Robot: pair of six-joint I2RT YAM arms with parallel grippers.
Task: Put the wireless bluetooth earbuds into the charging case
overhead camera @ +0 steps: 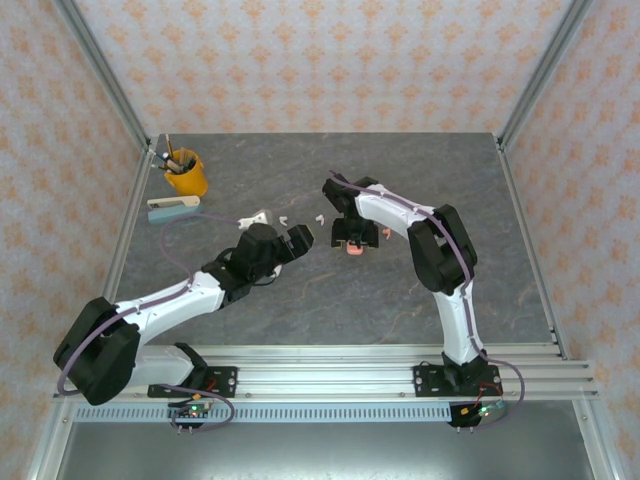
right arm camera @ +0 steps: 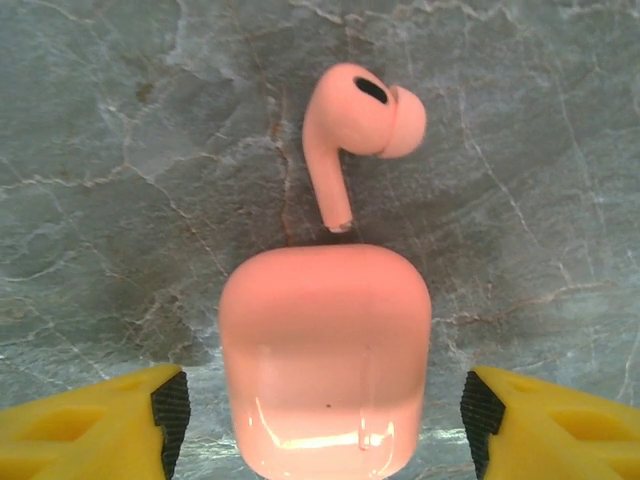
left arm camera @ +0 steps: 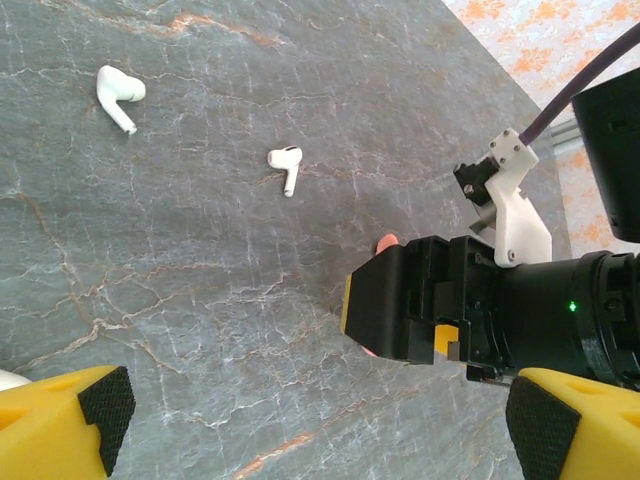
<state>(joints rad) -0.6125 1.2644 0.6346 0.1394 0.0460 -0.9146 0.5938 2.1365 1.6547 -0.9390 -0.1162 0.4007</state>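
Beside salmon case (right arm camera: 325, 350), salmon earbud (right arm camera: 355, 125), stem toward case, bud away

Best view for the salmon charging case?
Right wrist: the salmon case sits large and sharp between the fingers, a salmon earbud just beyond it. Top external gives a small pink blob under the right gripper. Left wrist: mostly hidden behind that gripper.

Salmon earbud (right arm camera: 352, 125) and case (right arm camera: 325, 360), white earbuds (left arm camera: 285, 165), marbled-grey table (right arm camera: 90, 200), seemingly yellow cup (overhead camera: 188, 178).
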